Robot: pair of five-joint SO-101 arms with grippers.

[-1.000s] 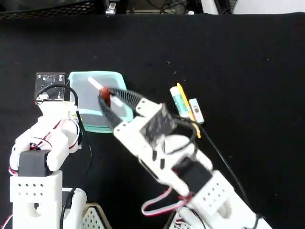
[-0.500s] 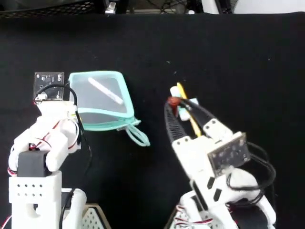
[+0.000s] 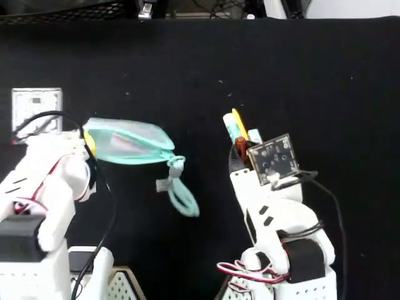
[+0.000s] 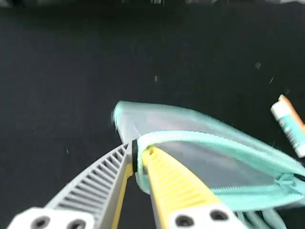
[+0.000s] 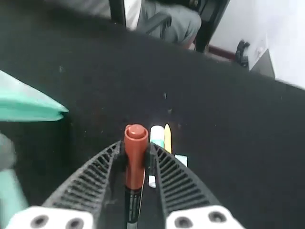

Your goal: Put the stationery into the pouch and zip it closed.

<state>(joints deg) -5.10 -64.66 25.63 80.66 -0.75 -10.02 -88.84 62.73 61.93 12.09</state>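
**A:** What does the marker step need right now?

**B:** The right gripper (image 5: 136,147) is clamped round a red-brown marker (image 5: 135,133), cap end forward. It sits near the glue stick (image 3: 234,131) and yellow pencil (image 3: 237,117) lying on the table (image 3: 312,75). The left gripper (image 4: 136,151) is pinched on the teal rim of the pouch (image 3: 125,142) and holds that end up off the table. I'd carry the marker across end-first, in line with the zip opening. I'd let go only once most of its length is inside.

**A:** And the left side?

**B:** Best it holds steady with the mouth facing the other arm. The pouch looks soft, so it may sag or swing. The wrist strap (image 3: 181,195) hanging below it could also catch.

**A:** What differs from half a second ago?

**B:** Then the pouch lay flat on the table. Now one end is raised, and the left arm has shifted outward. The right arm has drawn back and stands more upright, with the marker in the same grip. A second ago it was over the pouch.
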